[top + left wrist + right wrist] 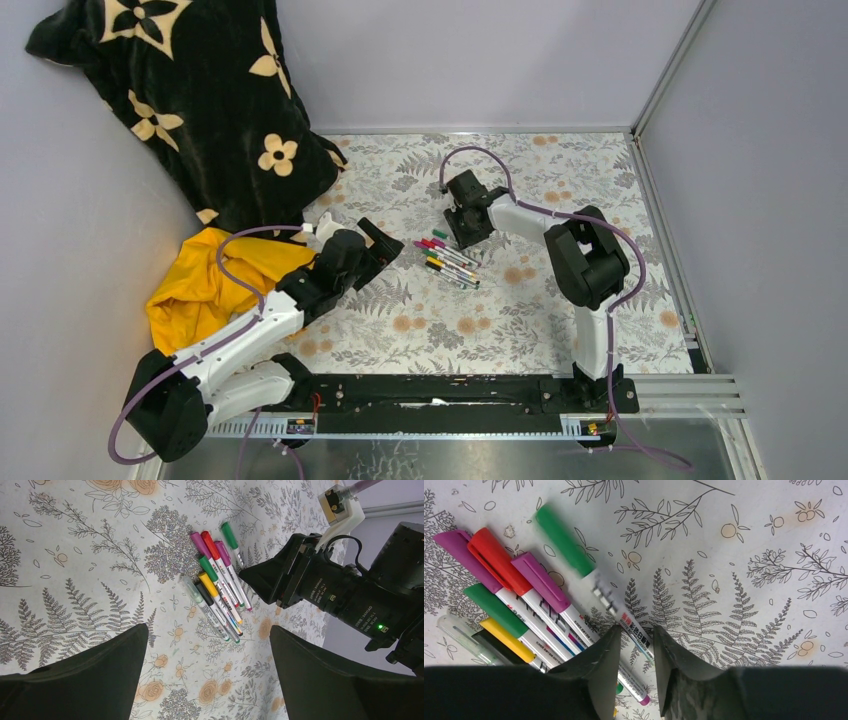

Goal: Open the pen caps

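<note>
- Eight pens [450, 258] lie bunched side by side near the middle of the floral surface [560, 330]. All the pen caps [494, 560] are on, so none looks opened yet.
- One green-capped pen [621, 612] lies a little apart on the far side of the bunch. Its green cap [564, 540] is blurred in the right wrist view while its neighbours are sharp, which suggests it is being nudged.
- The right gripper [636, 635] straddles that pen's white barrel, well away from the cap. Its fingers [594, 680] stand at a narrow gap, one on either side, and whether they already pinch the barrel cannot be told.
- The step in hand looks like securing this one pen by its barrel.
- To do it well, the fingers should close squarely across the barrel and stay clear of the magenta-capped pen [544, 582] just beside it. The whole cap end should be left free.
- A skewed pinch would likely let the thin, smooth barrel swivel or roll out, so the pen should sit centred between the fingers before any lift.
- A straight lift should keep the rest of the bunch from scattering.
- The left gripper [207, 632] hovers to the left of the bunch, its fingers spread as wide as they go and holding nothing.
- It seems the likely one to take the cap, so the pen should be presented with the green end toward it. The pull should run along the barrel, not across it.
</note>
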{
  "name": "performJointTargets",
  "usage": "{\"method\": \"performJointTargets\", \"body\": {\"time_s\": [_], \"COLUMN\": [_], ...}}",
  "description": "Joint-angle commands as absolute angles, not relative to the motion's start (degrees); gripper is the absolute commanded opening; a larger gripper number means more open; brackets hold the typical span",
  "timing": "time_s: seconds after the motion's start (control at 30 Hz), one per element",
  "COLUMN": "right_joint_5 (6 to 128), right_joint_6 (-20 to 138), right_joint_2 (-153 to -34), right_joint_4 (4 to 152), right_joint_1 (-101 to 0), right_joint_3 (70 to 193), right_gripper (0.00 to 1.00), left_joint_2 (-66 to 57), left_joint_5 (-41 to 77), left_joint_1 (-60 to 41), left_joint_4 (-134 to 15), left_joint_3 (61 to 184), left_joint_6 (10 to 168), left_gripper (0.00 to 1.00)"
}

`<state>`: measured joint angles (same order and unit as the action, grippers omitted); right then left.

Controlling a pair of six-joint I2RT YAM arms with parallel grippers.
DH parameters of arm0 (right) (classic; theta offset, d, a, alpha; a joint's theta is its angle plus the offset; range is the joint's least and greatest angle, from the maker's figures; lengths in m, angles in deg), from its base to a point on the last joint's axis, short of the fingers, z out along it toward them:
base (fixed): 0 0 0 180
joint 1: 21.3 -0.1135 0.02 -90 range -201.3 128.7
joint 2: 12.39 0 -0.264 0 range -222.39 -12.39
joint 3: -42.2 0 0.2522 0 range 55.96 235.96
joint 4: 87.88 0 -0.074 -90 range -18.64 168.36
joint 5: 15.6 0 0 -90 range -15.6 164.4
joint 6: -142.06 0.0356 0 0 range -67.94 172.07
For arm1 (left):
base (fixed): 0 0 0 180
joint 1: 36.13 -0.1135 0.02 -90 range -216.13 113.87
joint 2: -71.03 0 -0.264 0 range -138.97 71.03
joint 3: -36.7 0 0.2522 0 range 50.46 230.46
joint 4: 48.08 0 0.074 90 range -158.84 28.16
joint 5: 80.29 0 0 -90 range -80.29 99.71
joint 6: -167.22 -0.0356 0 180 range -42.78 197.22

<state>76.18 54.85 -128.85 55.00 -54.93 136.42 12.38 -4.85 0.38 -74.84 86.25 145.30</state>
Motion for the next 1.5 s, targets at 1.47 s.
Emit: {"method": "performJointTargets", "body": {"time_s": [1.47], "right_joint_5": [70.4], "right_joint_6": [71.2], "right_joint_2": [-99.5], "right_joint_4": [65.5], "right_joint_1": [-61.2], "right_joint_3": [116.2], "right_gripper": [0.06], "left_joint_2": [-13.9], "left_joint_5": [23.4], "left_joint_1": [-4.3], "left_joint_4": [-49.7], "left_joint_3": [97.0], "left_joint_6": [144.1], "left_gripper": [0.91]}}
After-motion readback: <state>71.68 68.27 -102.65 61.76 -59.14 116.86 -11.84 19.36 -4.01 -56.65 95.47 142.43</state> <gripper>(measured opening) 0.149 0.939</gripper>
